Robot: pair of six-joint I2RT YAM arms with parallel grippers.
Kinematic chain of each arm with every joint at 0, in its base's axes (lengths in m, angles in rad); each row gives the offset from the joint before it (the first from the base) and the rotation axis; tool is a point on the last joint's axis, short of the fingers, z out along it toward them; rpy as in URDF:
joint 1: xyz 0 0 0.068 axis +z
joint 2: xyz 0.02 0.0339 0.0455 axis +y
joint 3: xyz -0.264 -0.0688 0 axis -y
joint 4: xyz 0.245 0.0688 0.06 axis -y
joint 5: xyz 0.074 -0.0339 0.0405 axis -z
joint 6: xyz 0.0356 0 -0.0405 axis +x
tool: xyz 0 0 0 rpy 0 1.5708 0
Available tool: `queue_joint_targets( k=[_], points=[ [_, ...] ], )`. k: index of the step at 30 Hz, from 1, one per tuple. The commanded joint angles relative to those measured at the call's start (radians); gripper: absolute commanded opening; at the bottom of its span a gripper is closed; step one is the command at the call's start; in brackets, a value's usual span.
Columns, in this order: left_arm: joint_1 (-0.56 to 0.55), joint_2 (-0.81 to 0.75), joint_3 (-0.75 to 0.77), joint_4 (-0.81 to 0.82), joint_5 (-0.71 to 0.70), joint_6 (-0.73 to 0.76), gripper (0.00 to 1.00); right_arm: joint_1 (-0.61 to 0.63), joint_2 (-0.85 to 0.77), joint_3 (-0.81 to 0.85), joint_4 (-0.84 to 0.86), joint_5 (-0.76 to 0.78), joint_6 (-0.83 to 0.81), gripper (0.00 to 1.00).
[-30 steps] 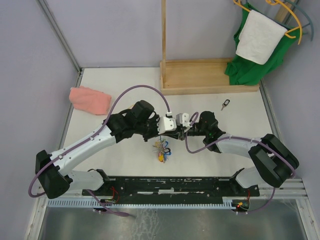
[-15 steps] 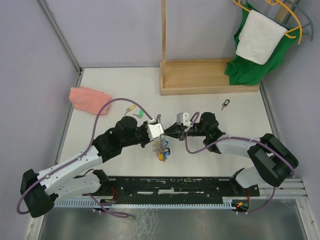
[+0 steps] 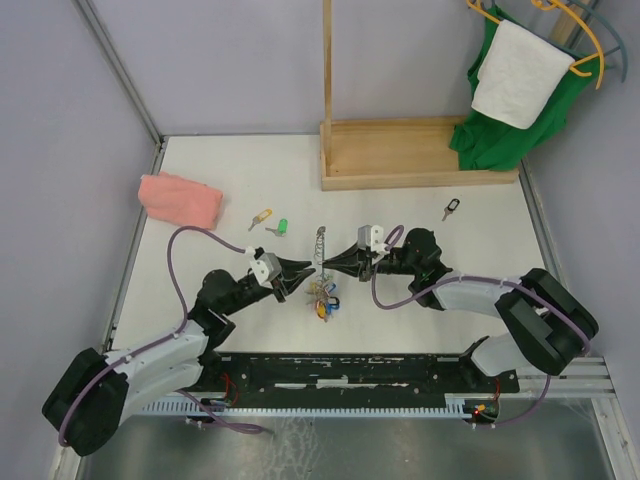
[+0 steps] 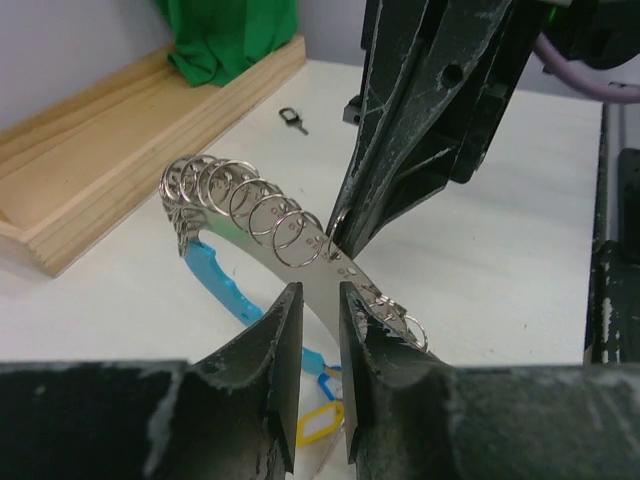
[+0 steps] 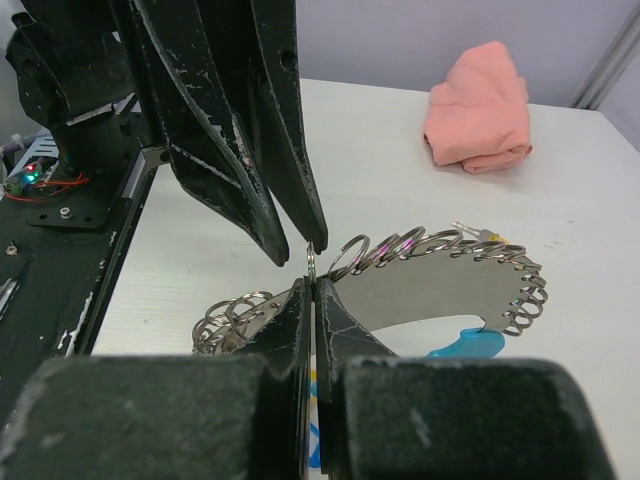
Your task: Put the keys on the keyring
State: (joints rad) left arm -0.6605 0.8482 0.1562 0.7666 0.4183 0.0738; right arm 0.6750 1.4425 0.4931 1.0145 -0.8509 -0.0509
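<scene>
The keyring (image 3: 320, 243) is a curved silvery plate (image 4: 265, 243) strung with many split rings. It stands on edge above the table's middle, and coloured tags (image 3: 323, 298) hang below it. My right gripper (image 5: 311, 287) is shut on the keyring (image 5: 440, 285), with one split ring standing up between its tips. My left gripper (image 4: 314, 305) faces it from the left, open by a narrow gap, with the plate just past its tips. Loose keys lie on the table: yellow (image 3: 262, 215), green (image 3: 283, 227) and, far right, black (image 3: 452, 208).
A pink cloth (image 3: 180, 198) lies at the left. A wooden stand (image 3: 420, 152) with an upright post stands at the back. Green fabric and a white towel (image 3: 520, 75) hang at the back right. A black rail (image 3: 360, 372) runs along the near edge.
My right gripper has closed on the keyring. My left gripper has opened and its arm has swung to the near left, uncovering the yellow and green keys.
</scene>
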Motion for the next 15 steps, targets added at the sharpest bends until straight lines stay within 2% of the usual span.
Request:
queue_joint_targets(
  k=[1,7,15],
  points=[
    [0.042,0.069,-0.007,0.359,0.169,-0.129,0.28,0.0,-0.062,0.005,0.062,0.009,-0.015,0.01],
    [0.071,0.145,-0.008,0.445,0.223,-0.161,0.27,0.0,-0.068,0.002,0.068,0.004,-0.014,0.01],
    [0.082,0.21,0.01,0.474,0.252,-0.171,0.23,0.0,-0.073,0.002,0.074,0.001,-0.012,0.01]
  ],
)
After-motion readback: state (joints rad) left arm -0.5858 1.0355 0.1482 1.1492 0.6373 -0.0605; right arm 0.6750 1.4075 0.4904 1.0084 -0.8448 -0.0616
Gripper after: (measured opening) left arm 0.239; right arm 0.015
